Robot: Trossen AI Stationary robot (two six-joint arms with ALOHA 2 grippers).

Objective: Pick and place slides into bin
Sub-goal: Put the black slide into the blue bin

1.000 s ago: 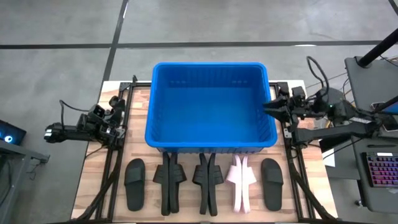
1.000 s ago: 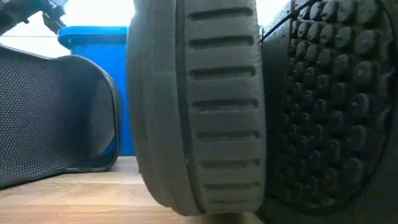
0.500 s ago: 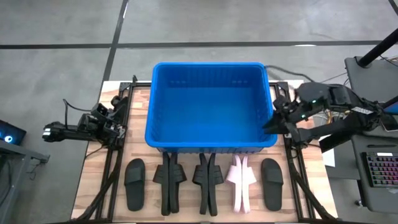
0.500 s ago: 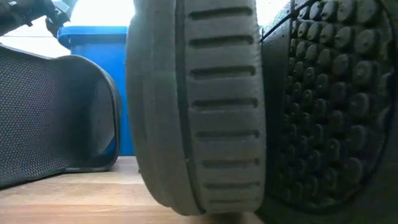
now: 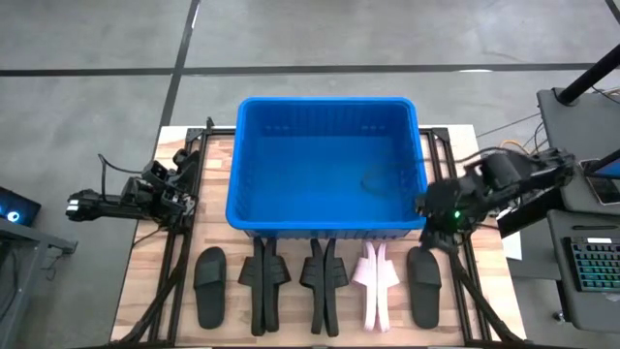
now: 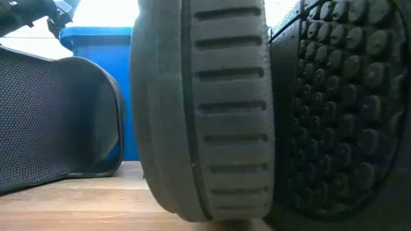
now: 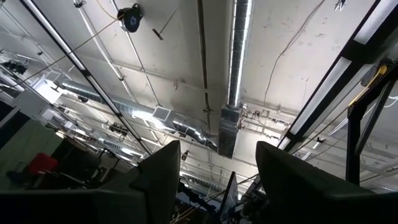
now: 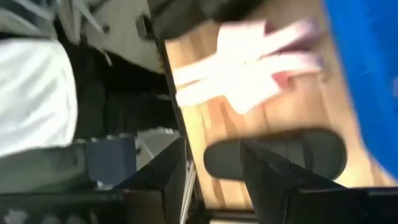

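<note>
From above, the ribbed blue plastic bin (image 5: 327, 165) sits mid-table; eight foam slides (image 5: 318, 283) line up before it. The right gripper (image 5: 433, 221), fingers parted and empty, hovers over the rightmost black slide (image 5: 423, 281). Left wrist: left gripper (image 7: 217, 168) spread, holding nothing

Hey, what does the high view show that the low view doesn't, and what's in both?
Only the high view shows the pale pink slides, both arms, with the right gripper above the outermost black slide and the left gripper waiting at the table's left edge. Only the low view shows sole treads close up. Both show the blue bin and wooden table.
</note>
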